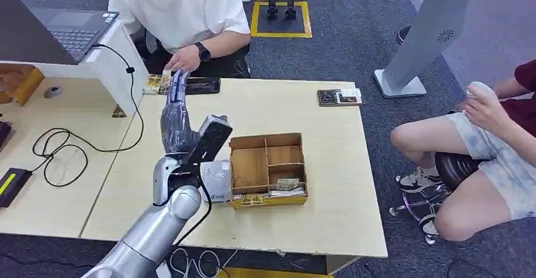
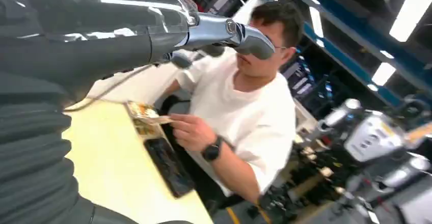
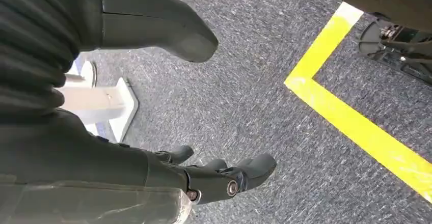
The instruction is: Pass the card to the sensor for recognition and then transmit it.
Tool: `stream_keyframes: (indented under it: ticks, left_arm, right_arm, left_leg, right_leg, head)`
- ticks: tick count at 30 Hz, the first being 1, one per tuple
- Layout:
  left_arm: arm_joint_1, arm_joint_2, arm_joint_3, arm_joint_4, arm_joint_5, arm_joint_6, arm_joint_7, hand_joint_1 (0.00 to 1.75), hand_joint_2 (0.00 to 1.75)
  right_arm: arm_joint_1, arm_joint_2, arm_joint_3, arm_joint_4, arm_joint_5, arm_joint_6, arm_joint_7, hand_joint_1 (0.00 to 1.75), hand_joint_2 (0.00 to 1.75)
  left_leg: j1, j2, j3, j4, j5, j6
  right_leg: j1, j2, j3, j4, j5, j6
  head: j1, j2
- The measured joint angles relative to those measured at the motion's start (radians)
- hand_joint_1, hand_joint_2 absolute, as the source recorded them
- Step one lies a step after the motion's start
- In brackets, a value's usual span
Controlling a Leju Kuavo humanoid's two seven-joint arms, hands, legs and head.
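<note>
Across the table [image 1: 303, 110], my left hand [image 1: 176, 121] is reaching open toward the far edge, where a person's hand [image 1: 184, 59] is holding a card [image 2: 147, 113]; my right hand [image 3: 153, 147] is hanging empty, fingers apart, over carpet.

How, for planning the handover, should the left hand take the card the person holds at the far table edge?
Probably pinch the card by its free end, away from the person's hand, with the left hand coming from the robot's side: it lies thin and nearly flat, low over the table.
</note>
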Motion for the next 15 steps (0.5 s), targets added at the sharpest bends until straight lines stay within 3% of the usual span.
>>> stream_keyframes:
  ticks: [9, 15]
  left_arm:
    - [0.129, 0.105, -0.070, -0.164, 0.132, -0.023, -0.240, 0.00, 1.75]
    - [0.225, 0.174, -0.117, -0.226, 0.139, -0.034, -0.311, 0.00, 1.75]
  right_arm:
    - [0.012, -0.012, 0.006, -0.021, -0.029, -0.014, -0.018, 0.00, 1.75]
    - [0.021, -0.037, 0.008, -0.057, -0.042, -0.032, -0.021, 0.00, 1.75]
  left_leg:
    - [0.000, 0.000, 0.000, 0.000, 0.000, 0.000]
    - [0.000, 0.000, 0.000, 0.000, 0.000, 0.000]
  right_leg:
    - [0.000, 0.000, 0.000, 0.000, 0.000, 0.000]
    - [0.000, 0.000, 0.000, 0.000, -0.001, 0.000]
  head:
    - [0.000, 0.000]
    - [0.000, 0.000]
